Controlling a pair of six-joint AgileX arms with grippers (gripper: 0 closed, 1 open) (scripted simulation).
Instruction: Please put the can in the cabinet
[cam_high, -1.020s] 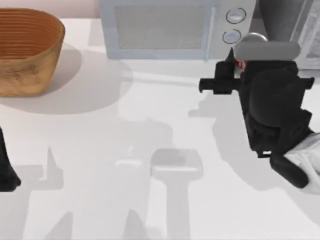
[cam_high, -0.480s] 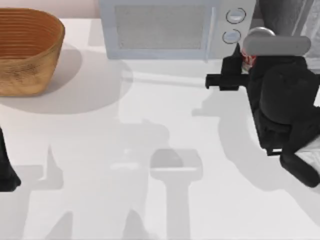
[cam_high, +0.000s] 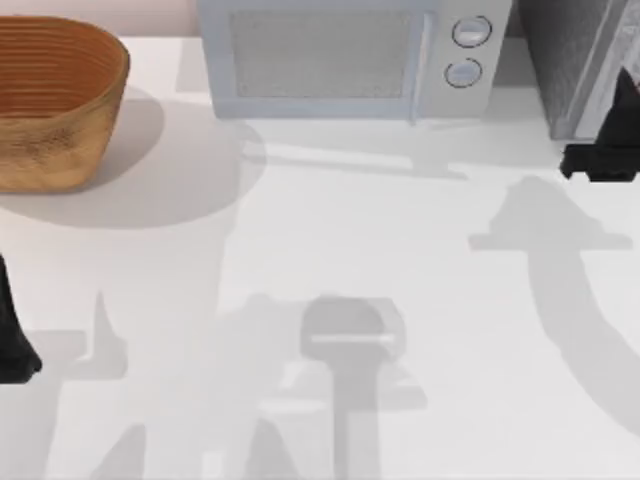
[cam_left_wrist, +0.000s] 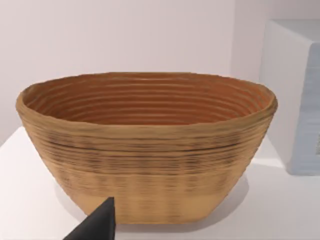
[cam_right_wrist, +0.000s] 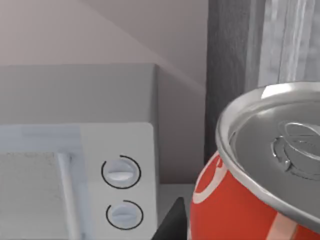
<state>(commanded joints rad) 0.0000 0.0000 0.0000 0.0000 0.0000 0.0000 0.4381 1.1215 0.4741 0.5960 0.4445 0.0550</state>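
Can (cam_right_wrist: 250, 200) held in right hand (cam_high: 600, 160) beside cabinet (cam_high: 570, 60).

A woven wicker basket (cam_high: 55, 95) sits at the white table's (cam_high: 300, 260) far left corner, and well apart from it a light grey microwave (cam_high: 345, 55) with two round knobs (cam_high: 467, 50) stands along the far edge.

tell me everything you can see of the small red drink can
The small red drink can shows close up in the right wrist view: a glossy red body with white lettering and a silver metal top with rim and pull tab. It is held upright, with the dark grey speckled cabinet behind it and the light grey microwave with two round knobs beside. A dark finger sits against its side.
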